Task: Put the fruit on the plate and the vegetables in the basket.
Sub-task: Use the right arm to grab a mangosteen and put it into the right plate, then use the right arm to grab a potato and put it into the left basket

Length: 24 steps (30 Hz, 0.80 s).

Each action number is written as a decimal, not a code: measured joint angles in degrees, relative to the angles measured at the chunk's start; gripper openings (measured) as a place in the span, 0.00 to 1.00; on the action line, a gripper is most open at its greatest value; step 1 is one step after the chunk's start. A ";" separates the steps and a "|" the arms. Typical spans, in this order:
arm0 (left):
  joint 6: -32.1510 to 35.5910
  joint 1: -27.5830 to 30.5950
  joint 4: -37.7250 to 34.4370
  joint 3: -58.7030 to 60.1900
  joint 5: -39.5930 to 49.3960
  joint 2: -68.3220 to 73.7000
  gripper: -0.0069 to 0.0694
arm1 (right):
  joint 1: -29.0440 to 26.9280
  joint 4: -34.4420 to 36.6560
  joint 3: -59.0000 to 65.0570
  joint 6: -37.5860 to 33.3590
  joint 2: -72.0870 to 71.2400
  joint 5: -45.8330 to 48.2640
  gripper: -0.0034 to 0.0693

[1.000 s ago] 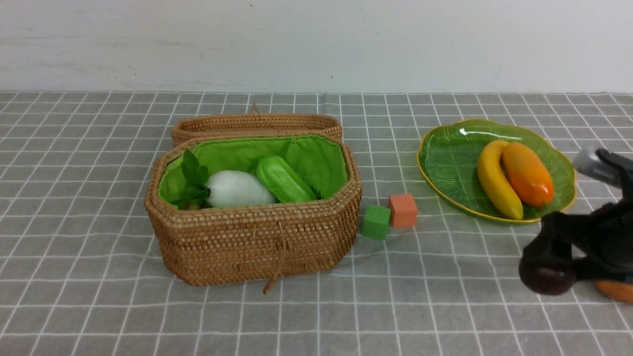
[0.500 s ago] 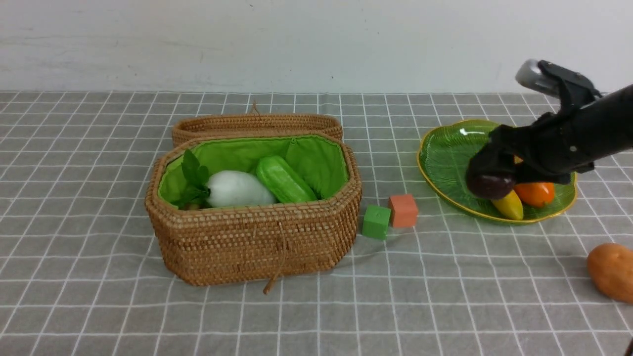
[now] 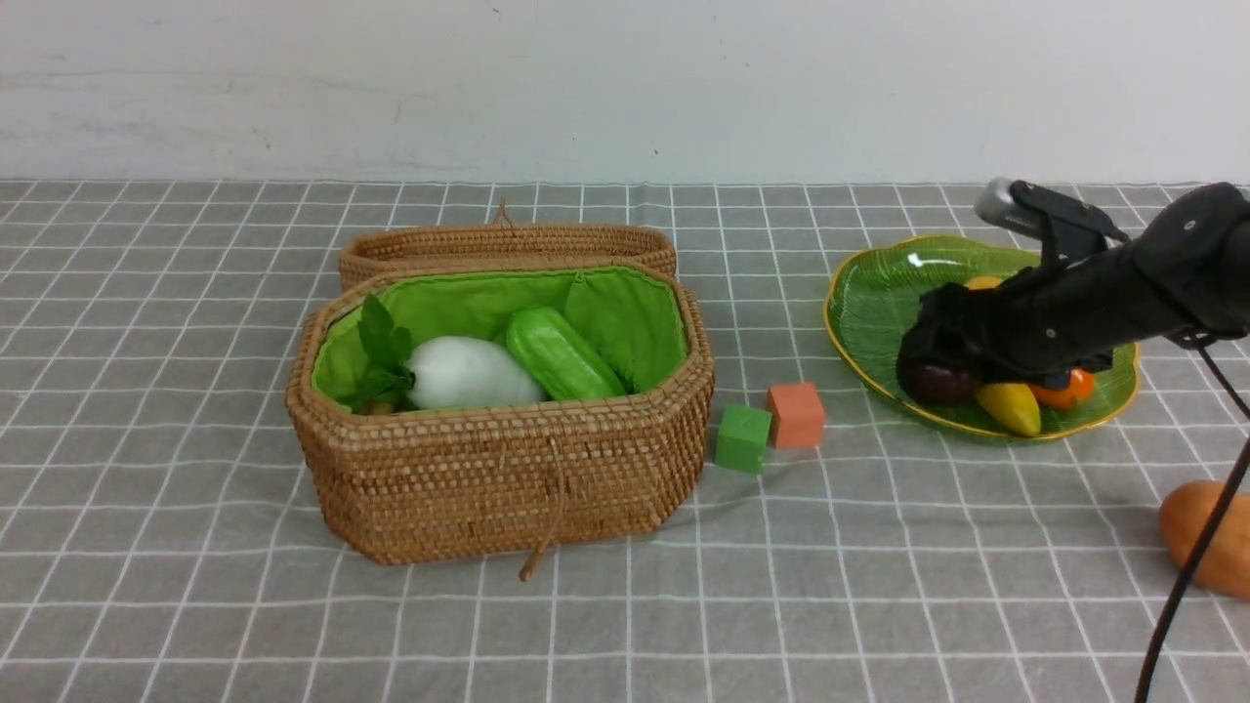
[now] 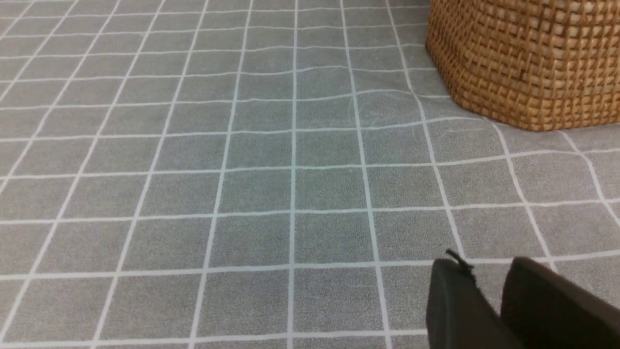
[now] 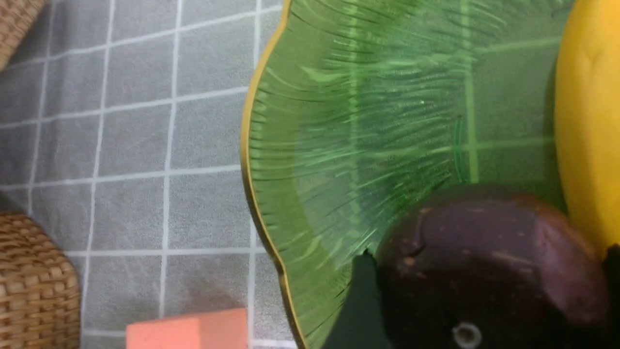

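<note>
I see two cubes on my grey cloth (image 3: 146, 469) with its white grid. The green cube (image 3: 742, 437) sits just beside the orange cube (image 3: 796, 415), the two touching at one edge or nearly so, the orange one a little farther back and to the right. From my right wrist, a corner of the orange cube (image 5: 193, 329) shows. Behind the cloth stands a white wall (image 3: 625, 88), scuffed in places. The cloth ripples slightly in my left wrist view.
</note>
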 joint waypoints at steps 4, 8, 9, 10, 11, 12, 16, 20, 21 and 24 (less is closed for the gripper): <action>0.00 0.00 0.00 0.00 0.00 0.00 0.30 | 0.00 -0.46 -0.12 0.00 -0.74 1.15 0.82; 0.00 0.00 0.00 0.00 0.00 0.00 0.31 | 0.00 -1.81 -0.12 0.00 -3.08 4.58 0.91; 0.00 0.00 0.00 0.00 0.00 0.00 0.31 | 0.00 -2.12 -0.12 0.00 -3.51 5.01 0.92; 0.00 0.00 0.00 0.00 0.00 0.00 0.31 | -0.13 -3.15 -0.12 0.00 -5.13 6.40 0.96; 0.00 0.00 0.00 0.00 0.00 0.00 0.31 | -0.59 -4.53 -0.12 0.00 -6.84 7.92 0.98; 0.00 0.00 0.00 0.00 0.00 0.00 0.31 | -0.59 -4.53 -0.12 0.00 -7.15 8.09 0.98; 0.00 0.00 0.00 0.00 0.00 0.00 0.31 | -5.10 -10.06 -0.12 0.73 -14.64 11.57 0.95; 0.00 0.00 0.00 0.00 0.00 0.00 0.31 | -11.35 -15.42 -0.19 1.08 -20.74 16.58 0.90; 0.00 0.00 0.00 0.00 0.00 0.00 0.31 | -12.76 -17.40 0.08 0.02 -22.22 18.32 0.88; 0.00 0.00 0.00 0.00 0.00 0.00 0.32 | -14.69 -22.18 4.58 -6.95 -26.77 19.97 0.86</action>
